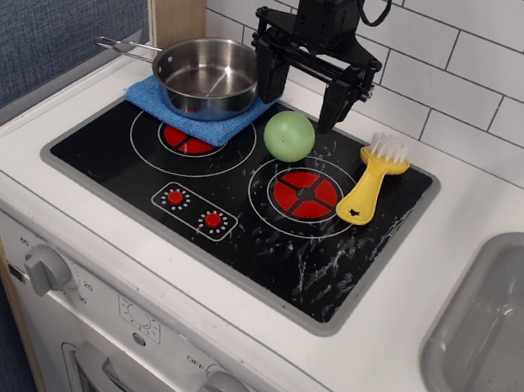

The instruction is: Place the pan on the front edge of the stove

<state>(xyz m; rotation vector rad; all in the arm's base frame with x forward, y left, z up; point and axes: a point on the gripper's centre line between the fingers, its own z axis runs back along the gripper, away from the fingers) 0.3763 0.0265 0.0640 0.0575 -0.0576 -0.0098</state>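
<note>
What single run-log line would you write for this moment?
pan: on blue cloth, stove back-left | gripper: jaws open, beside pan, above green ball | placement: not done

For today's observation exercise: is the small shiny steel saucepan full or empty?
Empty. The small shiny stainless-steel saucepan stands upright on the folded blue cloth, and its bare reflective bottom shows, with nothing inside.

The pan [205, 75] sits on a folded cloth [194, 111] at the stove's [241, 198] rear left corner. A ball [289, 135] lies right of it, a brush [375, 178] further right. The sink basin [506, 341] lies right of the stove.
</note>
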